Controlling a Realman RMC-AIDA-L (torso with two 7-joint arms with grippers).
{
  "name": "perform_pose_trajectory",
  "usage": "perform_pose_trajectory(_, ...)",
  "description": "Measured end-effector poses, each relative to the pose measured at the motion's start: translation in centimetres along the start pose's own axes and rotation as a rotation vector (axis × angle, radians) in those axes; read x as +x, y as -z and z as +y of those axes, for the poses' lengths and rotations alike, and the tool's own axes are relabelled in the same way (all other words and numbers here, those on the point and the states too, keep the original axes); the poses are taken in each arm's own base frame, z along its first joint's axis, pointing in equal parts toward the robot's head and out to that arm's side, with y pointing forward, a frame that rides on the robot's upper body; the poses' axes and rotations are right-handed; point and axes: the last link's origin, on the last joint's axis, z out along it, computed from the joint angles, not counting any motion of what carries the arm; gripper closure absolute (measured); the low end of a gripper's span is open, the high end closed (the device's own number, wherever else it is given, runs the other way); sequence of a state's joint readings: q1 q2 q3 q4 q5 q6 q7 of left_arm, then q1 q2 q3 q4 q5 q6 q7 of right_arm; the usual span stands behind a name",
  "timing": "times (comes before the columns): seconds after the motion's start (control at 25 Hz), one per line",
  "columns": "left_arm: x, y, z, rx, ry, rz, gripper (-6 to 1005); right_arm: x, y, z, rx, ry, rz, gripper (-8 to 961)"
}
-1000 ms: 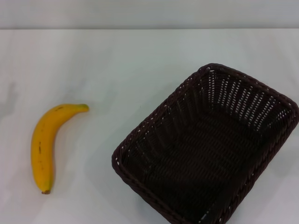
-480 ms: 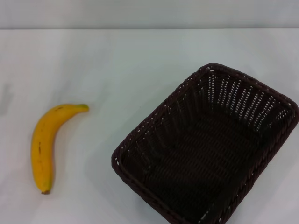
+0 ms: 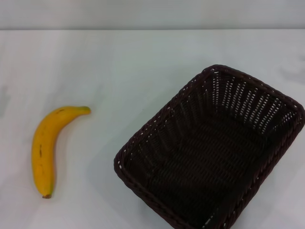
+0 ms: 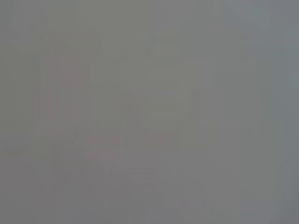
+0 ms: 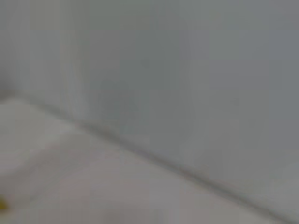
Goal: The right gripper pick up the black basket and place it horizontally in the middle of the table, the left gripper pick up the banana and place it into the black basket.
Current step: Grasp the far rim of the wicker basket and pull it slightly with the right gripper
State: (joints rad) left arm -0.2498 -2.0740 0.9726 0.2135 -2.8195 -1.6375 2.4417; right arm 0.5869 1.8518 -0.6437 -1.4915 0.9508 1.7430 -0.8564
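Observation:
The black basket [image 3: 214,152] sits at the right of the white table [image 3: 119,67] in the head view, turned at an angle, its near corner cut off by the picture's lower edge. It is empty. The banana [image 3: 44,148] lies at the left, greenish stem pointing toward the far middle, brown end toward me. Neither gripper shows in the head view. The left wrist view shows only a plain grey blur. The right wrist view shows a grey wall meeting the pale table surface [image 5: 70,186].
The table's far edge [image 3: 152,30] meets a grey wall. Open white tabletop lies between the banana and the basket and behind both.
The banana and basket have not moved. A faint shadow at the table's left edge has shifted, and a faint one shows at the far right.

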Motion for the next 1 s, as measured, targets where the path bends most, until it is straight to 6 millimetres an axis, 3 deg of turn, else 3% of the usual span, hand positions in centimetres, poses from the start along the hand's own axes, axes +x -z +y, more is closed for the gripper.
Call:
perform_pose_trajectory(0.2, -0.1, 0.2, 0.0, -0.003, -0.066, -0.009, 115, -2.5, -3.1, 1.9, -0.047, 0.001, 0.225, 97)
perform_pose_trajectory(0.48, 0.5, 1.8, -0.9, 0.033, -0.138, -0.028, 115, -4.6, -9.7, 5.0, -0.082, 0.013, 0.493, 97)
perform_pose_trajectory(0.72, 1.2, 3.2, -1.8, 0.054, -0.173, -0.041, 116, -4.0, -14.0, 6.9, -0.046, 0.058, 0.705, 97)
perform_pose_trajectory(1.0, 1.6, 3.9, -2.5, 0.076, -0.189, -0.058, 116, -3.0, -16.4, 8.8, -0.116, 0.06, 0.795, 97)
